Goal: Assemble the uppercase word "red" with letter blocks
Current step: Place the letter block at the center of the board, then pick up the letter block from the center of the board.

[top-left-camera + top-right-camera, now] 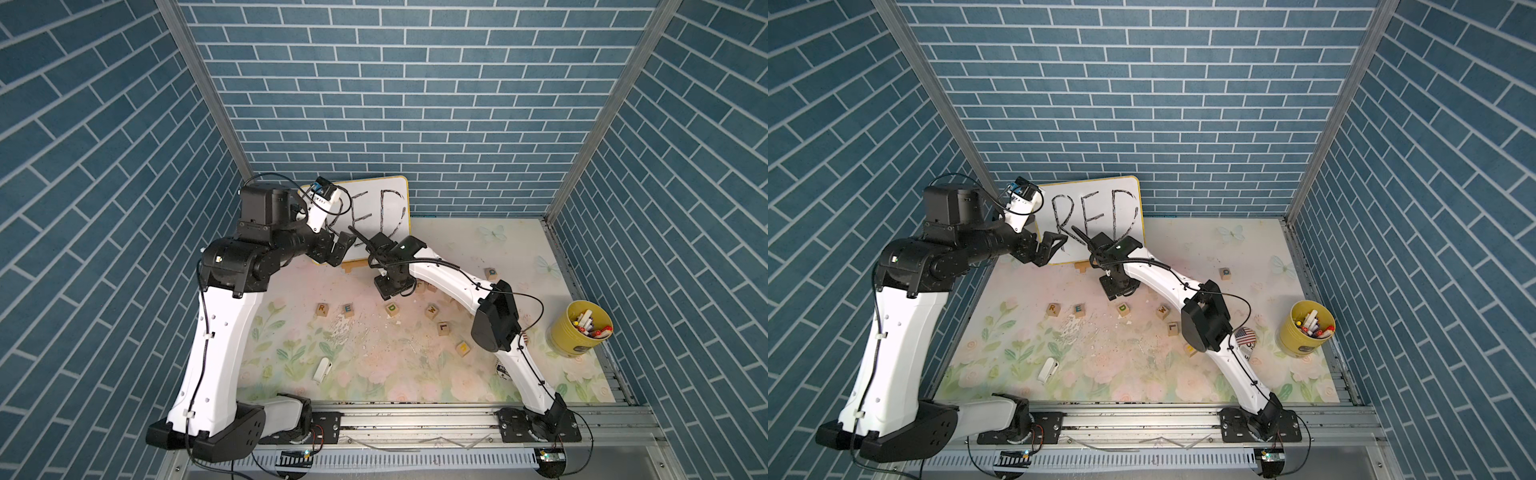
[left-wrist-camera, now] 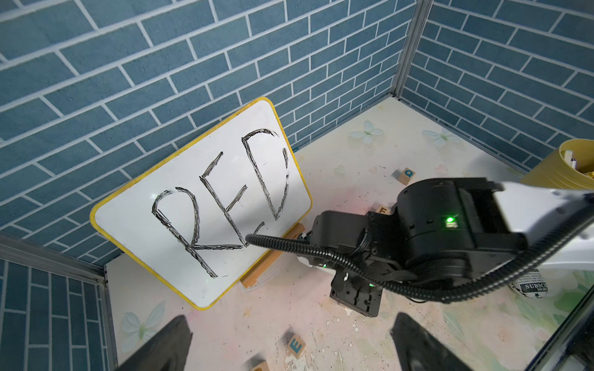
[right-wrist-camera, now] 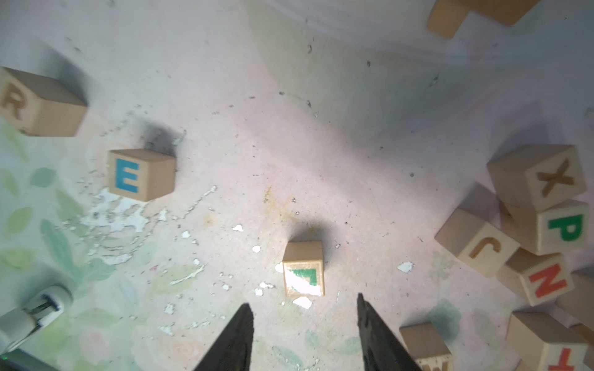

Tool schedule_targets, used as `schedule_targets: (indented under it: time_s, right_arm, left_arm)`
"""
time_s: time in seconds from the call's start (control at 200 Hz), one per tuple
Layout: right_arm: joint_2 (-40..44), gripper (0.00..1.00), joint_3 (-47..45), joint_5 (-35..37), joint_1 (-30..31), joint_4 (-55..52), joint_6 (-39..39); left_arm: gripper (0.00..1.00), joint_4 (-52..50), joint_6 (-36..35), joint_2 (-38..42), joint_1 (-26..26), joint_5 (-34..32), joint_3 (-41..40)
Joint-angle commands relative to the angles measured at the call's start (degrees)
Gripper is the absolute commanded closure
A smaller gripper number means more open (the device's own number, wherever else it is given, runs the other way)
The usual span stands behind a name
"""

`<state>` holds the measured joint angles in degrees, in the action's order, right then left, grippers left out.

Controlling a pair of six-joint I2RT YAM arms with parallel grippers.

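1. Blue brick-pattern walls close in a floral-printed table (image 1: 374, 374), scuffed and flaked near its middle.
2. The letter blocks R (image 1: 322, 308), E (image 1: 349, 309) and D (image 1: 392, 308) lie on it in a spaced row, none touching, with the widest gap before the D.
3. The right gripper (image 3: 303, 303) hangs close over the D. Its jaws are parted a moderate way with nothing between them, and the D sits on the table just ahead of the fingertips, untouched.
4. E, then R, lie farther from that gripper, towards the left arm's side.
5. The left gripper (image 2: 291, 316) is held high with its jaws spread wide and empty. E and R are well below it, and the white board (image 1: 374, 216) reading "RED" is ahead of it.
6. A huddle of other blocks (image 3: 554, 181) lies on the right gripper's opposite side from the row.
7. A yellow cup (image 1: 582, 332) of markers stands well apart, beyond the right arm's elbow.
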<state>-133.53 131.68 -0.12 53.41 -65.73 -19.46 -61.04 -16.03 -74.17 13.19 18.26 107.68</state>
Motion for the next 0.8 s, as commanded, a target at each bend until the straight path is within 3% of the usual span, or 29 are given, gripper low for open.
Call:
schedule_targets:
  time_s: [0.0, 0.115, 0.255, 0.35, 0.48, 0.795]
  right_arm:
    - [3.46, 0.46, -0.44, 0.39, -1.27, -1.65, -1.73]
    - [7.44, 0.51, -6.21, 4.78, -5.64, -2.13, -6.89]
    - [21.75, 0.56, -23.1, 5.2, -11.88, 5.52, -11.08]
    - [30.37, 0.58, -31.46, 6.91, -14.82, 8.0, -12.25]
    - [38.96, 0.59, -38.24, 9.33, -15.76, 8.78, -12.27]
    - [50.03, 0.61, -50.37, 12.36, -15.92, 10.1, -15.13]
  left_arm:
    - [0.01, -3.25, -2.1, 0.35, -0.28, 0.56, -2.04]
    - [0.01, -3.91, -3.69, -0.29, -0.1, 4.14, -6.38]
    - [0.01, -5.23, -5.12, -4.16, 0.7, 5.31, -10.78]
    - [0.01, -3.56, -6.63, -6.58, 4.33, 2.18, -15.85]
    - [0.01, 1.74, -9.98, -10.89, 10.53, -4.53, -21.64]
    - [0.06, 4.9, -13.27, -28.11, 15.47, -2.88, -19.96]
